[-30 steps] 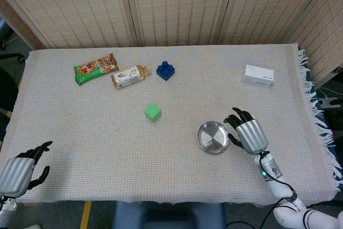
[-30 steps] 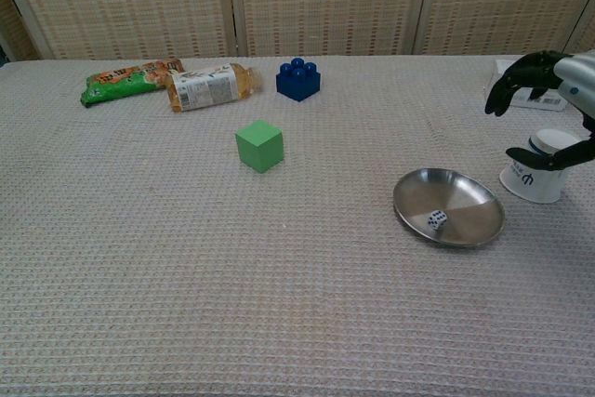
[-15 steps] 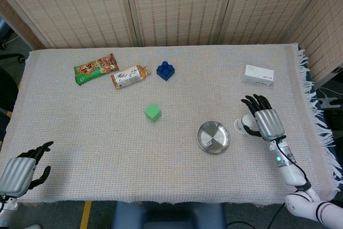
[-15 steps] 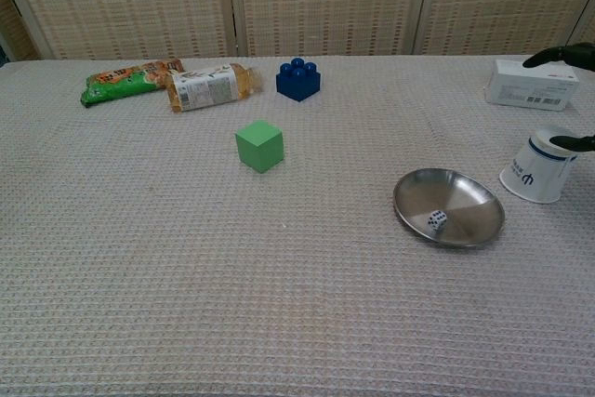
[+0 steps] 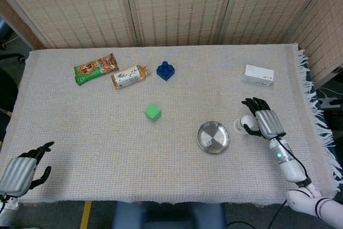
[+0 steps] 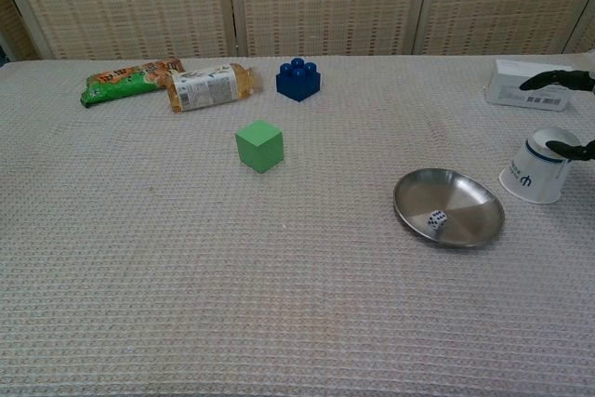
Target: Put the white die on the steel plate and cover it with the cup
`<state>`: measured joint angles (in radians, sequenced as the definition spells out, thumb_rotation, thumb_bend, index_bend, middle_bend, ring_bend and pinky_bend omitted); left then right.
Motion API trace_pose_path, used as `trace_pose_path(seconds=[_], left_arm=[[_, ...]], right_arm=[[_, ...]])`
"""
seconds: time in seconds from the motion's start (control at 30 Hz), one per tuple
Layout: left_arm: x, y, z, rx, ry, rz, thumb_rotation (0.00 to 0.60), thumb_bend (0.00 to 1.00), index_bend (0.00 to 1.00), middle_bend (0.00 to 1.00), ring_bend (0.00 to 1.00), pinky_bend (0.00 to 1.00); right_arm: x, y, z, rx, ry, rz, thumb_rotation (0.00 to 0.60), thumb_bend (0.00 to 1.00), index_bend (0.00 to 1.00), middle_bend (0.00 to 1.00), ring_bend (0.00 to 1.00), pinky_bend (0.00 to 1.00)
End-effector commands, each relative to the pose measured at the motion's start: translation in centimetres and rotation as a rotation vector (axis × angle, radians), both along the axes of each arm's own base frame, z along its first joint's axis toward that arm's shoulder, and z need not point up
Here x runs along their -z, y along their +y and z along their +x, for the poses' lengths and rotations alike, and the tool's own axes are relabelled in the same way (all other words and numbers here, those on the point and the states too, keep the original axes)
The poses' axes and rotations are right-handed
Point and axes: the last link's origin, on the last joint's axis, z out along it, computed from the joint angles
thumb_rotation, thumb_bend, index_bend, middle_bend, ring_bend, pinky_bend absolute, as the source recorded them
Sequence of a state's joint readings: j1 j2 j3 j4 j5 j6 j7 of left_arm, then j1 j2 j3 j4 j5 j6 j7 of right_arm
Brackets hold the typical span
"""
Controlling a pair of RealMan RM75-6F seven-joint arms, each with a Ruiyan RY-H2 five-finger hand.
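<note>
your right hand (image 5: pixel 261 121) has slid from the plate (image 5: pixel 213 137) to the cup (image 6: pixel 538 169), fingers apart around it; squeeze off-centre and it tips, missing the die (image 6: pixel 437 220).

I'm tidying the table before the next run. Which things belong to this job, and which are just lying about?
Job: white die, steel plate, cup, right hand.

Lying about: green cube, blue brick, bottle, snack packet, white box.
</note>
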<state>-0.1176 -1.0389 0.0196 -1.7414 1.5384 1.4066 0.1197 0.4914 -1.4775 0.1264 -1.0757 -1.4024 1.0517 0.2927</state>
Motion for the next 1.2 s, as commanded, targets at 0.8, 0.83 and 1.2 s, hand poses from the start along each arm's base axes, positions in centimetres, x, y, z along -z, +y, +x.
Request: trace_pose_path(seconds=[0.8, 0.83, 1.2], left_arm=[[0.0, -0.1, 0.1, 0.002, 0.001, 0.001, 0.6, 0.44, 0.15, 0.29, 0.35, 0.47], [0.0, -0.1, 0.1, 0.002, 0.001, 0.001, 0.6, 0.44, 0.15, 0.29, 0.35, 0.47], [-0.1, -0.1, 0.1, 0.003, 0.0, 0.003, 0.6, 0.44, 0.15, 0.28, 0.35, 0.47]], right_arm=[[0.3, 0.5, -0.6, 0.002, 0.005, 0.021, 0.6, 0.14, 0.21, 0.1, 0.0, 0.24], [0.4, 0.4, -0.7, 0.004, 0.009, 0.021, 0.6, 0.14, 0.23, 0.12, 0.0, 0.26], [1.0, -0.1, -1.1, 0.02, 0.037, 0.005, 0.6, 0.14, 0.31, 0.24, 0.08, 0.36]])
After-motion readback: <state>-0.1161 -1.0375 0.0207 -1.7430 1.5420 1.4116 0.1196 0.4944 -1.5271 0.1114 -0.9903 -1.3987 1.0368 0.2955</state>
